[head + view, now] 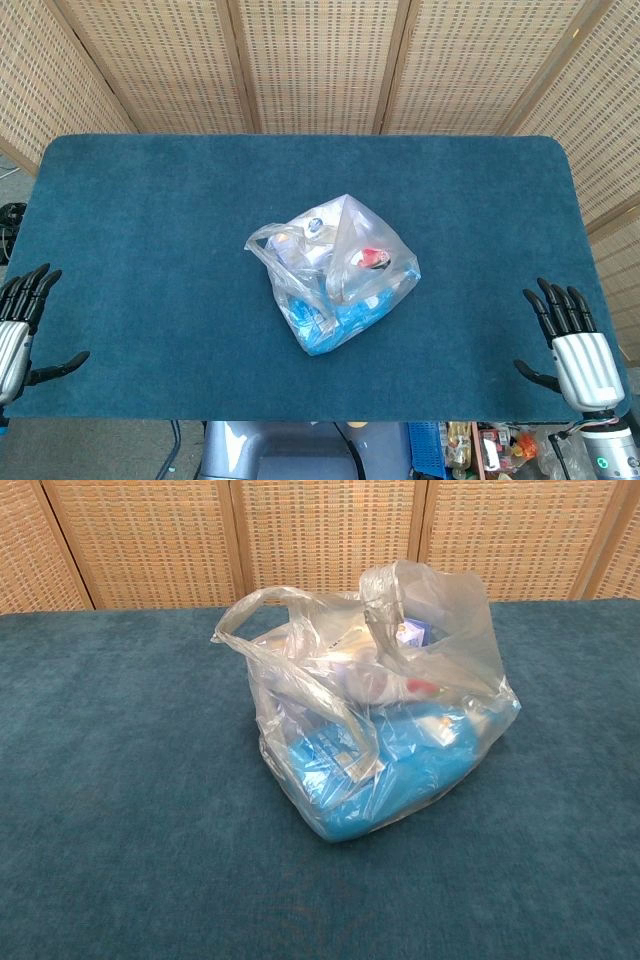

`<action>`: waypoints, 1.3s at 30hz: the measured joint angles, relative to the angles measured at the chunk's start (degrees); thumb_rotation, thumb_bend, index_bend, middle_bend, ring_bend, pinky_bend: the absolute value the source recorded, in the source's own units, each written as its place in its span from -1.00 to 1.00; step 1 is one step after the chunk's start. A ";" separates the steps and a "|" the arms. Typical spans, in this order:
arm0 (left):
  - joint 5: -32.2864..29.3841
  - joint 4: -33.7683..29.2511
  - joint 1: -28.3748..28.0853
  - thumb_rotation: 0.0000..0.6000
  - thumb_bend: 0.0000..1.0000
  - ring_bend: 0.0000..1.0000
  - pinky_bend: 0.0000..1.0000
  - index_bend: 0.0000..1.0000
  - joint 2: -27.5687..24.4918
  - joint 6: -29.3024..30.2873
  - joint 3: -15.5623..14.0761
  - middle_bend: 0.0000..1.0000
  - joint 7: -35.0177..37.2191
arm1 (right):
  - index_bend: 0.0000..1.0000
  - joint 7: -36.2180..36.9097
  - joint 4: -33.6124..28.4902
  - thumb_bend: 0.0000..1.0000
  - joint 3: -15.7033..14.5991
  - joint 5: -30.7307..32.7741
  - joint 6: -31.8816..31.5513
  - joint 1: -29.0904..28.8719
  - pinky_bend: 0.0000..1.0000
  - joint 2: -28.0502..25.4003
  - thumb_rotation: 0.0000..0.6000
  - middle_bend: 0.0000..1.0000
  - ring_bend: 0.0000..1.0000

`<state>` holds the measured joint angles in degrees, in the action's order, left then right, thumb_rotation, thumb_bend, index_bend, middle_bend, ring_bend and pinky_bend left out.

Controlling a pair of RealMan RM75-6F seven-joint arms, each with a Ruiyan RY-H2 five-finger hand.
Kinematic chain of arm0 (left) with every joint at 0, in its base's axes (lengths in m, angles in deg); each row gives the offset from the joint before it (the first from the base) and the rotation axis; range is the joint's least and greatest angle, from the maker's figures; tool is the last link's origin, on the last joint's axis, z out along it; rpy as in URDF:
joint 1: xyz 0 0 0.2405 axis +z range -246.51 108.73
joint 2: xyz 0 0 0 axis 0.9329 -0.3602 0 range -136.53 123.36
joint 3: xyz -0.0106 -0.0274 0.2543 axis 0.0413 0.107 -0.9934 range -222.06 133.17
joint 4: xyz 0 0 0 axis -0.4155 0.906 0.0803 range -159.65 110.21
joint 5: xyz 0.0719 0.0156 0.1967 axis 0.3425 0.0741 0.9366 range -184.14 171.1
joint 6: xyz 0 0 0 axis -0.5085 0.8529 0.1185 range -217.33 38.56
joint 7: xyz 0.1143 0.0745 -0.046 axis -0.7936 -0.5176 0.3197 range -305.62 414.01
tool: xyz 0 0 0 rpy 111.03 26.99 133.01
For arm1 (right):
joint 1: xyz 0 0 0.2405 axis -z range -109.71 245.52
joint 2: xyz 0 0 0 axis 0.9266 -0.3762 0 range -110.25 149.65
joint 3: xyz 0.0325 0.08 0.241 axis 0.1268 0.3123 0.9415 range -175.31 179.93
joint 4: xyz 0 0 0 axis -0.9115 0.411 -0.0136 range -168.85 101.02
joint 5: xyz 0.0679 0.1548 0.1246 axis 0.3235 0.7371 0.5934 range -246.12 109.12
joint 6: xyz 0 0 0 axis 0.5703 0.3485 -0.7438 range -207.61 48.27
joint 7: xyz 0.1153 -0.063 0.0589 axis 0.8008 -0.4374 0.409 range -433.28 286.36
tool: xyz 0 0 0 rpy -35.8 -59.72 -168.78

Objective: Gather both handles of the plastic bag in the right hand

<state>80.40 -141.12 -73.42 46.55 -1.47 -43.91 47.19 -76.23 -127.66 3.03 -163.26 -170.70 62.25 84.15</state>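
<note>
Head view: plastic bag point(335, 275) sits mid-table w/ both handles loose, near one point(300, 670) flopped over, far one point(425, 590) standing. Right hand point(575, 350) and left hand point(18, 325) are spread, empty, well apart at the table point(150, 200) edges. Nothing gathered yet; whole task left, I'd say.

No lettering can be read in either view. The packages inside the plastic bag point(380, 710) carry printed patches, a blue-and-white one near the top point(412, 633) and a red-and-white one point(372, 259), but the crumpled film blurs them past reading, and the blue pack at the bottom point(400, 770) shows no legible words
</note>
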 measured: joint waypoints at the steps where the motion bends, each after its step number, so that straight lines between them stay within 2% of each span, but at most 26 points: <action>1: -0.29 -0.01 -0.20 1.00 -0.90 -1.00 -1.00 -1.00 -0.03 -0.34 0.17 -1.00 -0.12 | -0.89 0.00 -0.15 -1.00 -0.05 -0.16 0.06 0.00 -1.00 -0.04 1.00 -1.00 -1.00; 9: -0.20 0.22 -0.08 1.00 -0.89 -1.00 -1.00 -1.00 -0.35 0.06 0.62 -1.00 1.11 | -0.89 2.61 -0.58 -1.00 -0.77 -1.42 1.60 -0.68 -1.00 -0.21 1.00 -1.00 -1.00; 13: 0.12 0.66 0.37 1.00 -0.90 -1.00 -1.00 -1.00 -0.64 0.70 0.71 -1.00 2.41 | -0.88 8.68 -1.00 -1.00 -1.69 -2.61 4.57 -2.41 -1.00 -0.72 1.00 -1.00 -1.00; 17: -0.32 0.86 0.34 1.00 -0.89 -1.00 -1.00 -1.00 -0.93 0.59 1.10 -1.00 3.56 | -0.88 19.13 -1.75 -1.00 -2.59 -4.83 9.77 -6.39 -1.00 -2.05 1.00 -0.99 -1.00; 20: -0.91 0.90 0.20 1.00 -0.90 -1.00 -1.00 -1.00 -1.14 0.23 1.35 -1.00 4.17 | -0.87 27.02 -3.00 -0.95 -3.08 -6.83 16.09 -11.43 -1.00 -3.23 1.00 -0.98 -1.00; 24: -1.92 1.04 -0.03 1.00 -0.90 -1.00 -1.00 -1.00 -1.47 -0.33 1.80 -1.00 5.21 | -0.86 32.56 -5.81 -0.84 -2.95 -7.69 24.02 -17.67 -1.00 -4.14 1.00 -0.97 -1.00; 29: -3.21 1.21 -0.55 1.00 -0.89 -1.00 -1.00 -1.00 -1.92 -1.65 2.23 -1.00 6.05 | -0.86 33.74 -8.67 -0.83 -0.75 -5.54 30.95 -23.81 -1.00 -3.66 1.00 -0.97 -1.00; 39: -5.00 1.30 -1.09 1.00 -0.90 -1.00 -1.00 -1.00 -2.51 -2.78 3.10 -1.00 7.16 | -0.86 30.51 -11.47 -0.82 3.96 3.14 36.69 -28.40 -1.00 -0.55 1.00 -0.94 -1.00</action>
<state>75.41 -139.82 -74.51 44.04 -4.26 -40.81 54.35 -45.72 -139.14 6.99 -160.12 -134.00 33.85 83.60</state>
